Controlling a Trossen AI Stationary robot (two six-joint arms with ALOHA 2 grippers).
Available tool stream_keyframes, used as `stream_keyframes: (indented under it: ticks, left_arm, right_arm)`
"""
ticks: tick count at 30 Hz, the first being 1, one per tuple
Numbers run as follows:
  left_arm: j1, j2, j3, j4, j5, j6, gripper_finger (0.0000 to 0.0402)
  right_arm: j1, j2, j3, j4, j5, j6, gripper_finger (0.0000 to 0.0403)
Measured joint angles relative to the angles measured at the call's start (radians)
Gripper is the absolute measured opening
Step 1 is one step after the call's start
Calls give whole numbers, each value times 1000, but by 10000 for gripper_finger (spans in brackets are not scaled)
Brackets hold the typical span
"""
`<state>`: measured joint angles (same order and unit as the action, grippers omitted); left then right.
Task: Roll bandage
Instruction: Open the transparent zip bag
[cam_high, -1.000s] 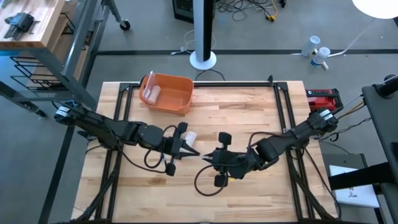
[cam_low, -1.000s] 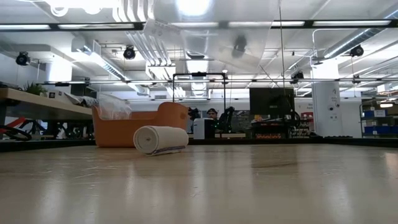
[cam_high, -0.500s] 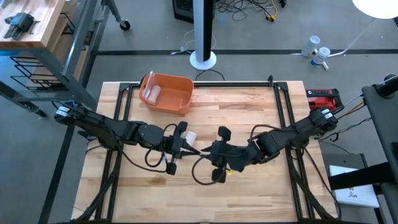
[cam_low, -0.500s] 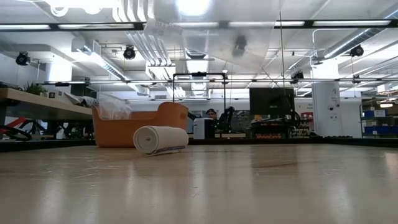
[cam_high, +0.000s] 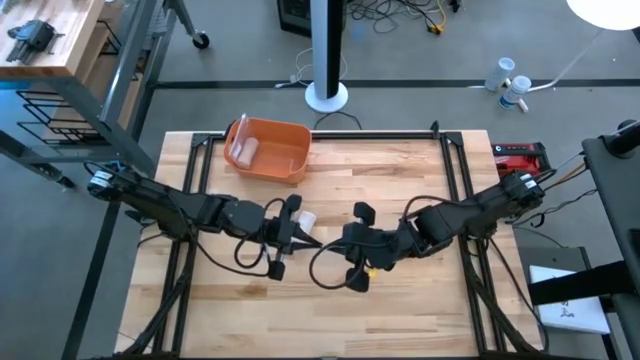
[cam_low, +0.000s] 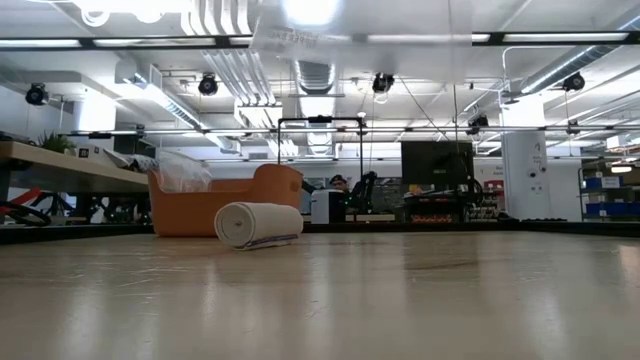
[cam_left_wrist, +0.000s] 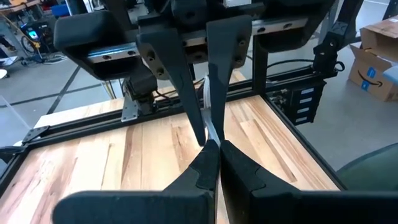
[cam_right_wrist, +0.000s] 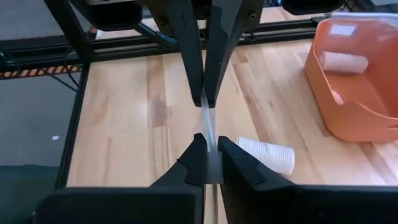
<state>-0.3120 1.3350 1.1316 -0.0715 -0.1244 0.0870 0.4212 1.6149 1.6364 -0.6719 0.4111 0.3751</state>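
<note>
My left claw (cam_high: 300, 238) and right claw (cam_high: 338, 243) each pinch one end of a clear plastic bag (cam_right_wrist: 209, 127) stretched above the worktop (cam_high: 400, 170). If I pull apart too hard, the thin bag slips free (or tears). The bandage roll (cam_high: 306, 219) lies white and tightly wound just beside my left claw.

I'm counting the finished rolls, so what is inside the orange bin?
The orange bin holds one white bandage roll against its left end in the high view, with clear wrapping over it. The roll beneath the wrapping can be seen.
</note>
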Motion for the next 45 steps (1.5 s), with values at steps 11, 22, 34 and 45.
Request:
stream_keyframes:
  ticks: [11, 22, 34, 45]
  left_arm:
    - [0, 0, 0, -16, -1, 0, 0]
    - [-4, -23, -1, -71, -10, -1, 0]
    - [-4, 105, -1, 168, 7, 36, 55]
    - [18, 234, -1, 350, 2, 48, 225]
  right_arm:
    - [26, -19, 81, -257, -24, 99, 17]
    - [88, -22, 128, -557, -148, 253, 26]
    - [81, -5, 124, -515, -69, 138, 18]
    - [76, 40, 121, -442, -44, 95, 17]
